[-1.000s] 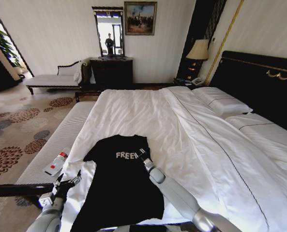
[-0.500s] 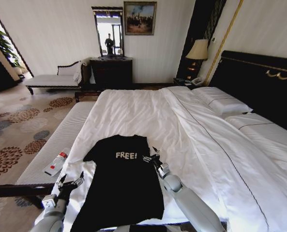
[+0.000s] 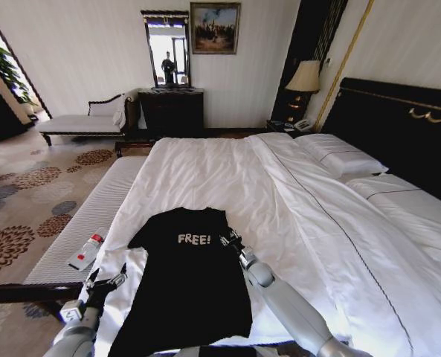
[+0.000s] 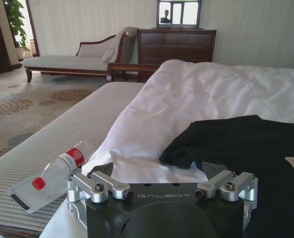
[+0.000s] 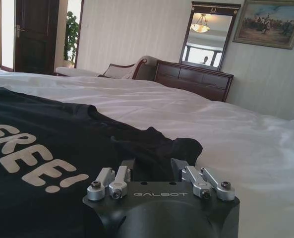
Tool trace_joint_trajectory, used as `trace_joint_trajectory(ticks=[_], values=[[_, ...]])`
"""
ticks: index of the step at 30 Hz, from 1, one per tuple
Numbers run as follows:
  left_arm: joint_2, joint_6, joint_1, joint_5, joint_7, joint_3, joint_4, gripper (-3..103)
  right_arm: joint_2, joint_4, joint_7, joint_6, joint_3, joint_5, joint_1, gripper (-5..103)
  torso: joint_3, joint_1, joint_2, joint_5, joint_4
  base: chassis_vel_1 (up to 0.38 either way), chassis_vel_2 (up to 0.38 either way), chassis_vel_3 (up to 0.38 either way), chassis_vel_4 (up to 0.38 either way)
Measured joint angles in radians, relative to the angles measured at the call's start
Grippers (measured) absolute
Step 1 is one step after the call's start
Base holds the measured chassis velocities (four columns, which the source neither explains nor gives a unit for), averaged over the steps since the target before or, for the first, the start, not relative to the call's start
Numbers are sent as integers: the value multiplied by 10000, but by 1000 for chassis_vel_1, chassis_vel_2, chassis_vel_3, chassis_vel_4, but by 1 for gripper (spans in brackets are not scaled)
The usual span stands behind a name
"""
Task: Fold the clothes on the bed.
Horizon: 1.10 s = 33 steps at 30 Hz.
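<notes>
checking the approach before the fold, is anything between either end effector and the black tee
Nothing visible. The right end effector is already at the black T-shirt right sleeve; only bare white bedding separates the open left end effector from the left sleeve.

One black T-shirt (image 3: 187,275), one bed (image 3: 294,193), two pillows (image 3: 339,155), one bottle (image 3: 88,249), two pincers (image 3: 105,282).

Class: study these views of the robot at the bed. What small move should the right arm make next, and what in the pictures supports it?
Probably close the right end effector on the sleeve. It sits at the T-shirt's right sleeve edge, fingers open with dark cloth between them in the right wrist view. The shirt lies flat on the bed, and the left end effector waits open beside the left hem.
</notes>
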Motion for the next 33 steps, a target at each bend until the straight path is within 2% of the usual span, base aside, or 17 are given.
trace_joint_trajectory(ticks=[2, 5, 7, 8, 10, 17, 21, 26, 33], values=[[5, 1, 2, -27, 1, -26, -3, 100, -11, -86, -8, -16, -40, 27, 89, 40, 0, 0, 0, 0, 0, 0, 0, 0, 0], [25, 3, 2, -116, 9, -96, -3, 100, -27, -325, -29, -60, -113, 76, 234, 24, 0, 0, 0, 0, -2, 0, 0, 0, 0], [27, 3, 3, -129, 10, -105, -3, 100, -27, -341, -29, -65, -116, 90, 240, 24, 0, 0, 0, 0, -2, 0, 0, 0, 0], [39, 5, 0, -167, 12, -123, 2, 100, -26, -355, -30, -94, -126, 151, 244, 13, 0, 0, 0, 0, -1, 0, 0, 0, 0], [57, 6, -15, -198, 13, -141, 19, 100, -40, -352, -30, -108, -140, 179, 226, 3, 0, 0, 0, 0, -1, 0, 0, 0, 0], [67, 11, -27, -238, 13, -149, 30, 100, -59, -244, 5, -117, -146, 173, 168, 0, 0, 0, 0, 1, -2, 0, 0, 0, 0], [67, 11, -19, -281, 13, -188, 33, 100, -95, -82, 143, -107, -79, -180, 165, 0, 0, 0, 0, 1, -1, 0, 0, 0, 0], [71, 12, 3, -370, 21, -274, 27, 100, -502, 467, 498, -66, 184, -1329, 167, 0, 0, 0, 0, 1, -2, 0, 0, 0, 0], [68, 11, 19, -413, 38, -324, 11, 100, -1079, 920, 671, -195, 285, -2016, -1, 0, 0, 0, 0, 0, -1, 0, 0, 0, 0]])
